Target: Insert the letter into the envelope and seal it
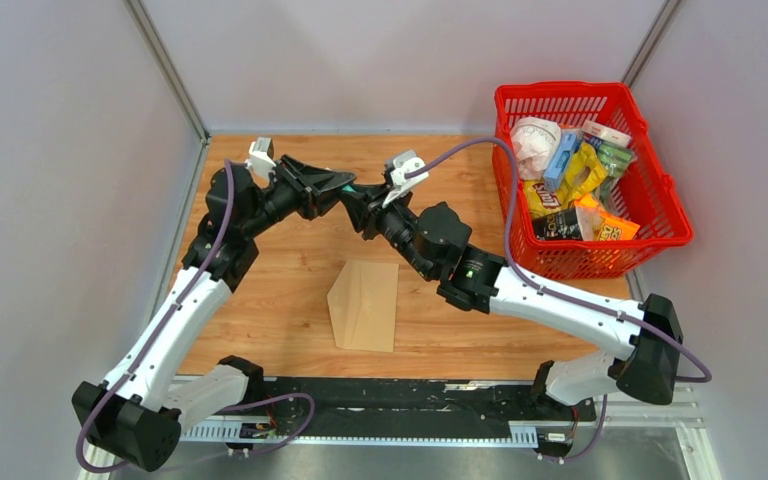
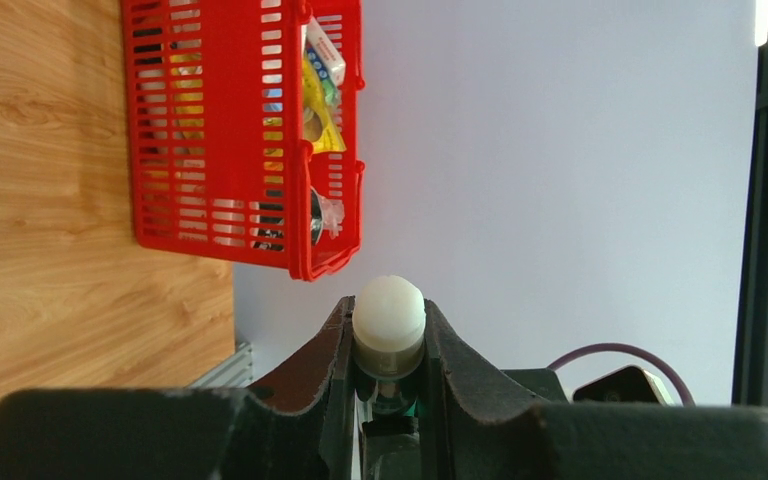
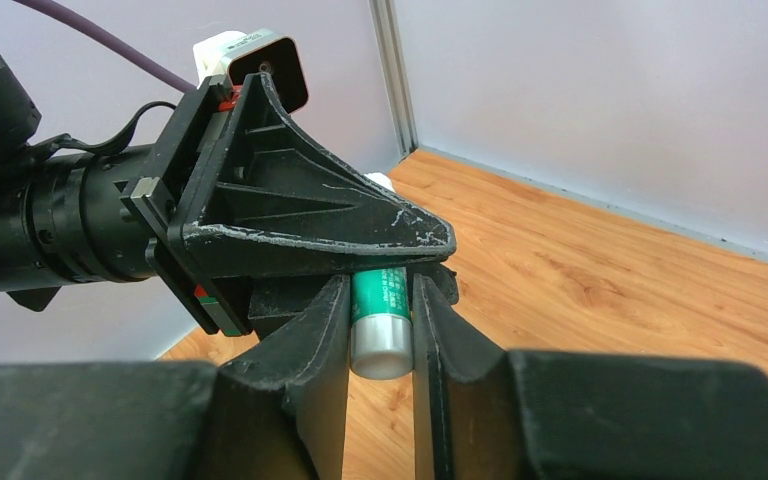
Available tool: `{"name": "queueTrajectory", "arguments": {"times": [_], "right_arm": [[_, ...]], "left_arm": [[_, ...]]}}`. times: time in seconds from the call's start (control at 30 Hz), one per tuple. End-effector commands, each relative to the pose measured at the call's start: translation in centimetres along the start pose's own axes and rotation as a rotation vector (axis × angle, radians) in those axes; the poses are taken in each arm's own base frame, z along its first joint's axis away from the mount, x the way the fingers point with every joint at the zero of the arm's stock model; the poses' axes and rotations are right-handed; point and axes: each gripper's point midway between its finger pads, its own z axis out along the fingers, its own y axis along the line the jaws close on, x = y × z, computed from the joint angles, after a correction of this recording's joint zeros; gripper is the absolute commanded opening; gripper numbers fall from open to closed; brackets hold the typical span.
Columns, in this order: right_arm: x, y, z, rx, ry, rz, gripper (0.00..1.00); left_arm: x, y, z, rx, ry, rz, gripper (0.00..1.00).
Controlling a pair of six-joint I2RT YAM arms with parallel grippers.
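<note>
Envelope: the tan envelope [image 1: 368, 305] is laid flat on the desk [image 1: 290, 310], near its front edge and between the two arms; its pointed flap is turned to the left and its straight long edge to the right.
Open room: bare wood is seen on every side of the envelope. Both forearms are kept clear of its edges.
Left tool: the left tool [image 2: 388, 330] is pinched on the white cap [image 2: 388, 312] of a glue stick [image 3: 381, 335].
Right tool: the right tool [image 3: 380, 300] is pressed onto the green tube of the same stick, its silver end pointing toward the camera.
Meeting place: the two tools are joined tip to tip in the air, beyond the envelope's far edge.
Red basket: the red basket [image 1: 558, 92], filled with snack packets [image 1: 575, 185], is set at the far right of the desk, well apart from the envelope.
Overhead view only: the envelope is shown; the stick is mostly hidden by the tools.
Wrist views only: cap and tube are shown.
</note>
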Motion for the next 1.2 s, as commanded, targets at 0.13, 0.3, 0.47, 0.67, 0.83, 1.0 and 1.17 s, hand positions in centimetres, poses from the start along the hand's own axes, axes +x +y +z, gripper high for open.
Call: {"name": "queueTrajectory", "arguments": {"times": [0.13, 0.3, 0.47, 0.67, 0.83, 1.0, 1.17], "right_arm": [[-2.6, 0.1, -0.1, 0.031, -0.058, 0.040, 0.00], [-2.3, -0.5, -0.8, 0.063, -0.020, 0.029, 0.00], [-1.3, -2.6, -1.8, 0.162, 0.051, 0.002, 0.00], [-1.1, -4.6, -3.4, 0.249, 0.100, -0.025, 0.00], [-1.5, -7.4, -5.0, 0.348, 0.147, -0.038, 0.00], [-0.9, -10.9, -7.5, 0.399, 0.340, -0.008, 0.00], [0.3, -11.2, -10.1, 0.365, 0.578, 0.074, 0.00]], "left_arm": [[0.6, -0.9, -0.2, 0.034, 0.032, -0.064, 0.00], [0.5, -1.2, 0.1, 0.055, 0.026, -0.012, 0.17], [0.3, -1.5, 0.2, 0.070, 0.016, 0.030, 0.43], [0.2, -1.9, 0.8, 0.094, 0.030, 0.065, 0.55], [0.6, -1.1, 0.5, 0.065, 0.048, 0.156, 0.59], [1.3, 0.9, -0.4, -0.005, 0.112, 0.546, 0.59], [1.5, 3.1, 0.3, -0.091, 0.127, 1.110, 0.57]]}}
